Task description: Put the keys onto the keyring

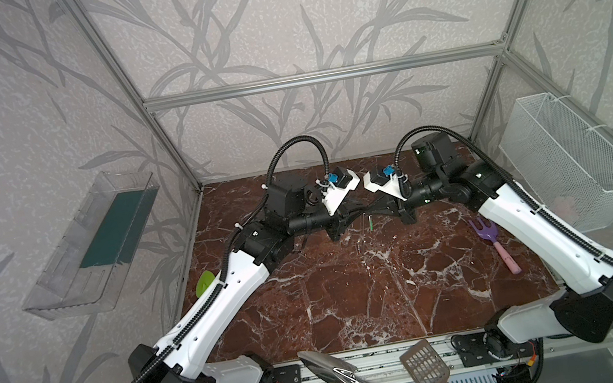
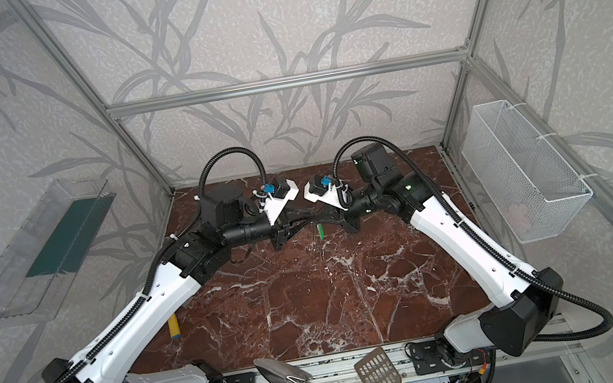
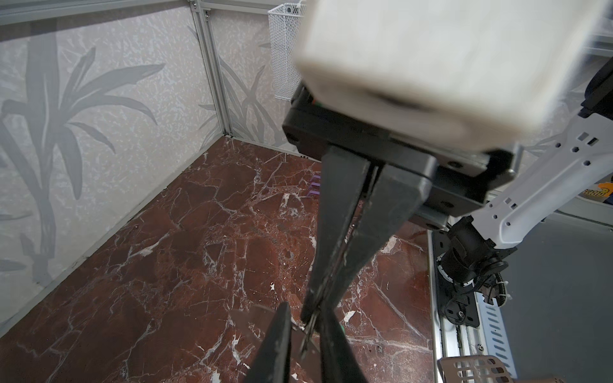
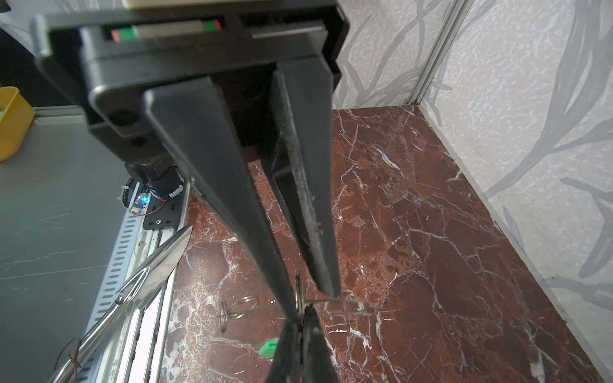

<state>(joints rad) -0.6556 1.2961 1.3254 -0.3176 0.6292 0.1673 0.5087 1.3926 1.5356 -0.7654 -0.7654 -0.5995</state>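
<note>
We see the right end effector (image 3: 310, 320) pinched shut on the thin keyring (image 4: 298, 291). The left end effector (image 4: 311, 301) stands narrowly apart around it. The green key (image 1: 370, 224) hangs just below their tips, above the counter (image 1: 356, 298). In our judgement, a twist between the arms could pull the ring free and drop the key.

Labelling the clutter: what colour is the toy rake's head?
The rake's head is purple, clearest in a top view.
</note>
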